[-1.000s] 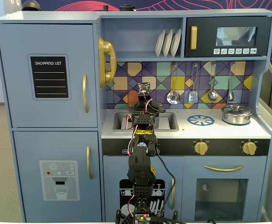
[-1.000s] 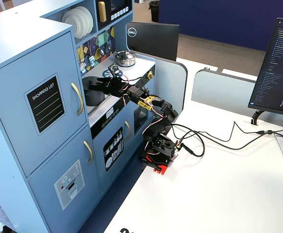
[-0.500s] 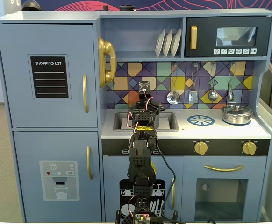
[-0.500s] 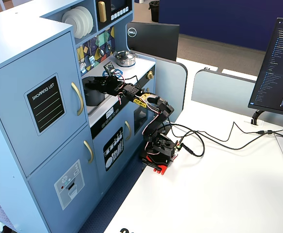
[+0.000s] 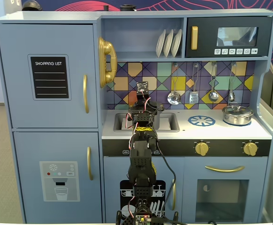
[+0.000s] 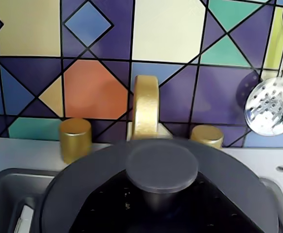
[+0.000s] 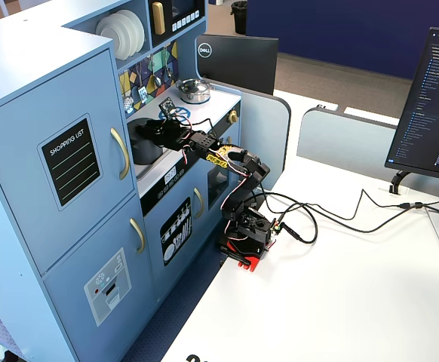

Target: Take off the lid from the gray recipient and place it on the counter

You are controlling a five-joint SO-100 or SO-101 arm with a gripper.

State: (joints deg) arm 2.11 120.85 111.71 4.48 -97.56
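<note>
A patterned tile backsplash (image 6: 97, 53) of purple, orange and cream diamonds fills the upper half of my wrist view, with a gold faucet (image 6: 146, 109) at centre. Below it, across the lower middle, I see the lid (image 6: 93, 179), a matte dark-gray disc with a flat round knob. It appears to sit on the gray recipient (image 7: 143, 145), which stands in the sink at upper left of a fixed view. My gripper (image 7: 153, 128) hangs right over it; I cannot tell whether the fingers are spread or clamped. I judge nothing lifted yet: grasp, lift and set-down on the pale counter (image 5: 221, 131) all remain.
</note>
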